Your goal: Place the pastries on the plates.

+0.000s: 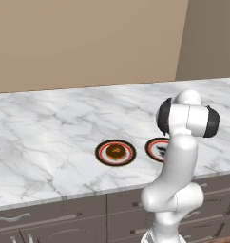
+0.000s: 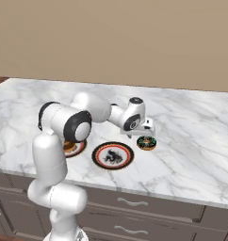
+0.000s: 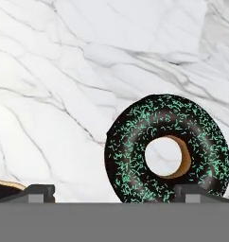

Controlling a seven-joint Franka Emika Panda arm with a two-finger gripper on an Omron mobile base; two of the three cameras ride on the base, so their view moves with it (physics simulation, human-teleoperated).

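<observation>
A dark chocolate ring donut with green sprinkles (image 3: pixel 167 149) lies flat on the marble counter, to the right of the plates (image 2: pixel 146 142). My gripper (image 2: pixel 145 131) hangs just above it, open and holding nothing; its two dark fingertips (image 3: pixel 38 191) rise at the bottom of the hand view, with the donut near the right one. The near plate (image 2: pixel 112 155) shows its white centre with a black mark and carries nothing. The other plate (image 1: pixel 115 152) holds a brown glazed donut (image 1: pixel 116 151); in the right base view it sits half behind my arm (image 2: pixel 74 148).
The white marble counter (image 1: pixel 50 142) runs wide to both sides, with a tan wall behind. Grey drawers (image 1: pixel 45 218) line its front edge. My own arm (image 1: pixel 176 161) covers part of the right plate (image 1: pixel 157 148) in the left base view.
</observation>
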